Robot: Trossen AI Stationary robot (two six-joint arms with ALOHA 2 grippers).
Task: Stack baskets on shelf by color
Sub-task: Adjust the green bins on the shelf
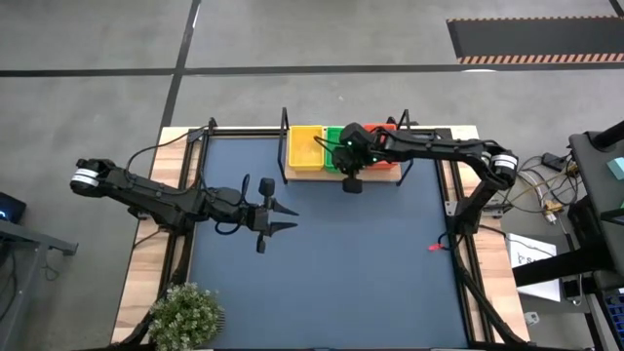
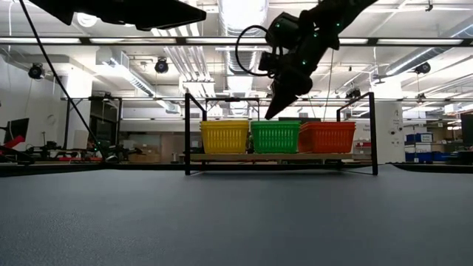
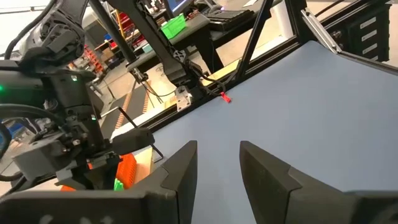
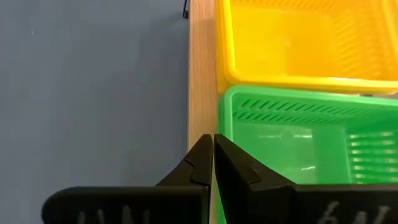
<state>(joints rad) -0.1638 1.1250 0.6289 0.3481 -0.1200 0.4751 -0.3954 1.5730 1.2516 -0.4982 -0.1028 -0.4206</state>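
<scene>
The right hand [image 4: 213, 158], closed and empty, is hovering over the green basket [image 4: 298, 143] on the shelf [image 1: 390, 174], probably because stacking looks finished, while the left hand [image 1: 283, 216] is waiting open above the counter [image 1: 322, 273].

Yellow, green and red-orange baskets [image 2: 275, 137] line the shelf [image 2: 281, 157].

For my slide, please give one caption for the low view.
Right pincer shut above green basket, between yellow and red-orange, on the shelf.

Overhead, table-level, two wrist views; shelf [image 1: 343, 174] shared.
</scene>
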